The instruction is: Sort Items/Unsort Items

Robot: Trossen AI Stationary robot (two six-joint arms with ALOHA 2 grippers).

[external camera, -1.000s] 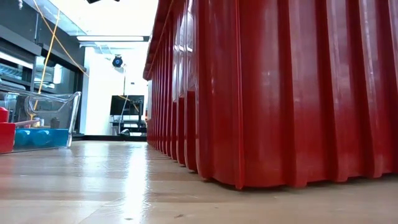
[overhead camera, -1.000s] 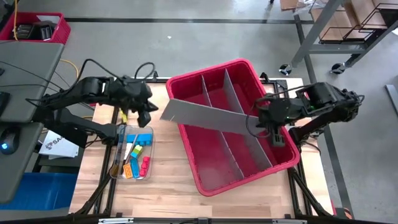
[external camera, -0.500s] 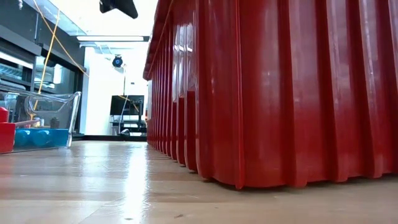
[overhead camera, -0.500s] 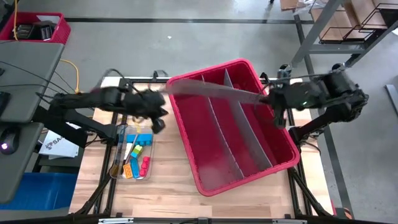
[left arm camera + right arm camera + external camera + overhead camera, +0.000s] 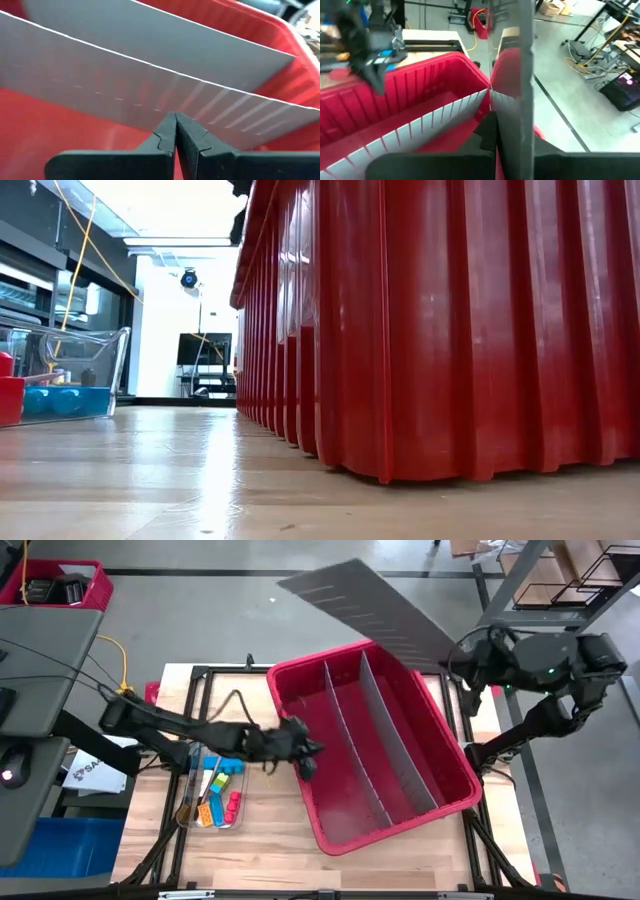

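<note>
left gripper [image 5: 306, 755] reaches inward, jaws closed and empty; right gripper [image 5: 462, 662] raised, jaws clamped.

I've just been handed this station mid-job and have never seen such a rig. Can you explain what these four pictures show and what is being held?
Two dark robot arms work at a wooden table. The overhead picture shows everything; the low picture looks across the tabletop at the red bin's side; the other two come from cameras on each arm's wrist. The left claw is shut and empty, reaching over the bin's left compartment beside a grey divider. The right claw is shut on a loose grey divider panel, lifted above the bin's far corner. A clear tray left of the bin holds the small coloured blocks.
</note>
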